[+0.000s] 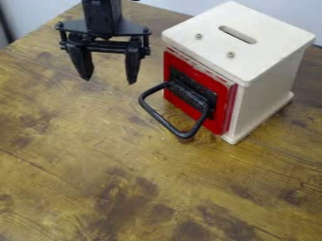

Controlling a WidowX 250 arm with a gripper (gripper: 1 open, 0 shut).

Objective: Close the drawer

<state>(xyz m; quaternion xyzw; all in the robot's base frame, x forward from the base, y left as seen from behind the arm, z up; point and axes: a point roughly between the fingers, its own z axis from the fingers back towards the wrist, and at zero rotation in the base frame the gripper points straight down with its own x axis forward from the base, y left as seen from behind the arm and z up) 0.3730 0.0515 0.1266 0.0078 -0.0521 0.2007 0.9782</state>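
Gripper (108, 68) hangs above the wooden table (88, 160) in the upper left of the view, black, its two fingers pointing down and standing apart, with bare air between them. Tabletop shows below and between the fingertips, and nothing is held there. Above the fingers, a wide black crossbar with small knobs at its ends joins the dark wrist, which runs up out of the top edge of the view.

Just beside it, on the right in the view, the red drawer (217, 111) sits in the front of a cream wooden housing (261, 89). Its flat red front lies close against the housing, and no pinkish interior shows. A large black wire loop handle (153, 114) sticks out from that front, toward the lower left of the view, with its rounded end over the tabletop. The gripper is apart from both the handle and the drawer front. A dark, ribbed black piece (191, 95) sits at the middle of the red front, where the loop meets it.

The housing stands upright on the table in the upper right. Its top has a dark slot (238, 35) and small round metal fittings, and a base edge juts out slightly at the bottom. The table is brown, with darker knots and streaks of grain. Beyond its far edge, a pale surface shows at the upper corners.
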